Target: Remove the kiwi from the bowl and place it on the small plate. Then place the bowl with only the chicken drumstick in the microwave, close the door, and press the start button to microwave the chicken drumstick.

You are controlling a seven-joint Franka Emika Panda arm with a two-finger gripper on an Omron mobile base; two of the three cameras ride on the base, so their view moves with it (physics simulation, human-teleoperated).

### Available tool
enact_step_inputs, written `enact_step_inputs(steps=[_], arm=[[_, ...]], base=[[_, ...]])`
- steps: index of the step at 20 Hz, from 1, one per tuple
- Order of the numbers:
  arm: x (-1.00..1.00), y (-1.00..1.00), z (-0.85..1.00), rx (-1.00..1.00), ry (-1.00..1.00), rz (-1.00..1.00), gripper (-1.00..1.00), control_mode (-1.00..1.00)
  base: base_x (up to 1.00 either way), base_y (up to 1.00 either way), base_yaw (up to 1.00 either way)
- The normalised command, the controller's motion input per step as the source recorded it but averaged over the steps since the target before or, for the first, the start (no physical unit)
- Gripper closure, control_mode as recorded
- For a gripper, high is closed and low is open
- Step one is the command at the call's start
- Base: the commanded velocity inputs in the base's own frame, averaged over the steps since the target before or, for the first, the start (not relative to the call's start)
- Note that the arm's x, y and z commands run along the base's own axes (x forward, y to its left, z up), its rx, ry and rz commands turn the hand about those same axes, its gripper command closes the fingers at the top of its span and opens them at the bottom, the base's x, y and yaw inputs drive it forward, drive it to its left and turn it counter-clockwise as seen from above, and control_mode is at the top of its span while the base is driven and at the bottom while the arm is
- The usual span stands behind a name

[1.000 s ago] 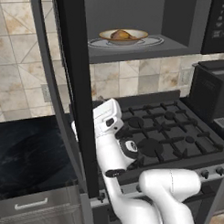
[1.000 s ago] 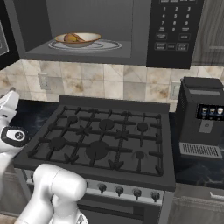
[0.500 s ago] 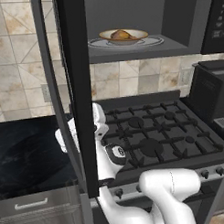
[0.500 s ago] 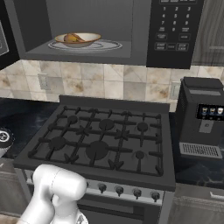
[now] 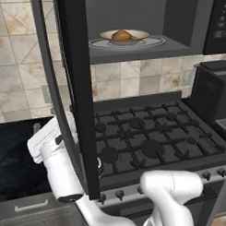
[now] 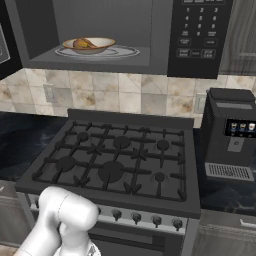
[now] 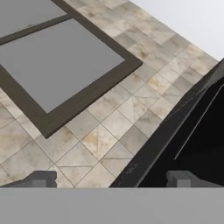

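Inside, chicken drumstick [image 6: 84,43] bone end points right.

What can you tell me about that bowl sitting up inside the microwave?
The bowl is wide, shallow and round, with a golden-tan rim and a pale inside. It sits upright on the clear glass turntable in the open microwave, left of centre. A glossy golden-brown chicken drumstick lies in it.
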Motion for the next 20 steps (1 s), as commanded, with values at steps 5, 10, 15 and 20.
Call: enact_step_inputs(steps=[5,10,15,20], arm=[[-0.2,0.86,0.0,0.0,0.02,-0.12,-1.0,-1.0],[-0.4,0.32,0.32,0.0,0.0,-0.2,-1.0,-1.0],[-0.12,-0.23,0.51,0.05,0.0,-0.38,-1.0,-1.0],[0.0,-0.62,0.41,0.07,0.0,-0.41,-1.0,-1.0]], base=[[0.0,0.0,0.0],[0.0,0.0,0.0],[0.0,0.0,0.0],[0.0,0.0,0.0]])
